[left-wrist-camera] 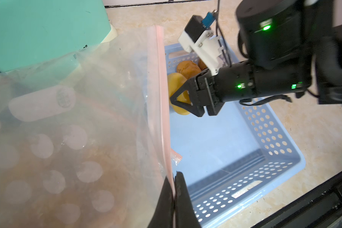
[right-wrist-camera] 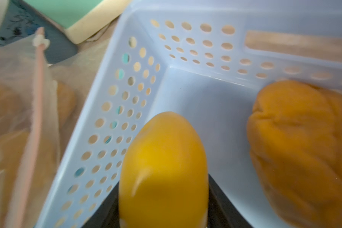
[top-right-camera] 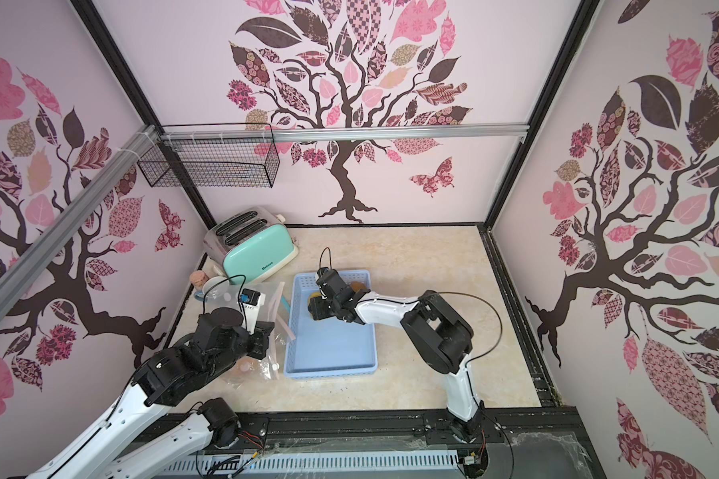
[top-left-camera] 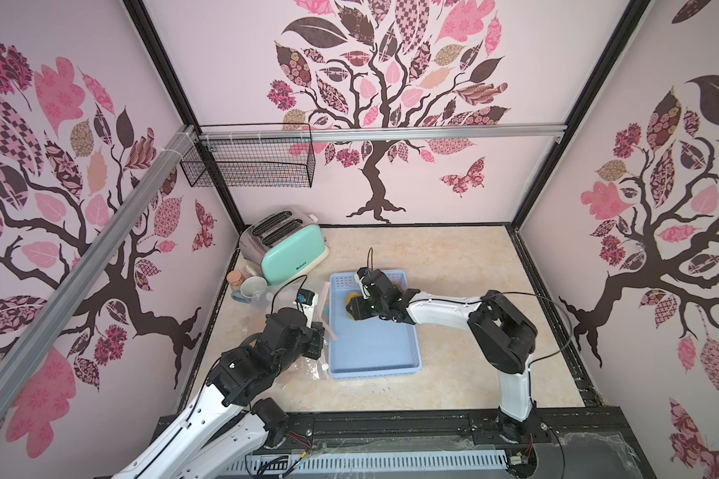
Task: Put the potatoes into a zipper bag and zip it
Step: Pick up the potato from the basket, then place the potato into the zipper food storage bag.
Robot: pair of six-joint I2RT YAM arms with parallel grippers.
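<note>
In a blue perforated basket point(top-left-camera: 374, 373) point(left-wrist-camera: 274, 138) lie the potatoes still outside the bag. My right gripper point(right-wrist-camera: 163, 197) point(top-left-camera: 351, 309) is shut on a smooth yellow one point(right-wrist-camera: 163, 163) point(left-wrist-camera: 178, 86), with a finger pressed to each side. A wrinkled orange potato point(right-wrist-camera: 296, 148) point(left-wrist-camera: 188, 68) rests beside it near the far wall. The clear zipper bag point(left-wrist-camera: 87, 118) point(top-right-camera: 266, 365) stands left of the basket. My left gripper point(left-wrist-camera: 174, 177) point(top-left-camera: 320, 331) is shut on its pink zipper strip point(left-wrist-camera: 162, 98). Orange shapes point(right-wrist-camera: 8, 158) show blurred through the plastic.
A mint-green toaster point(top-left-camera: 287, 253) and a blue mug point(top-left-camera: 252, 288) stand at the back left, close behind the bag. A black wire basket point(top-left-camera: 250, 161) hangs from the wall rail above them. Bare beige tabletop point(top-left-camera: 474, 331) lies right of the basket.
</note>
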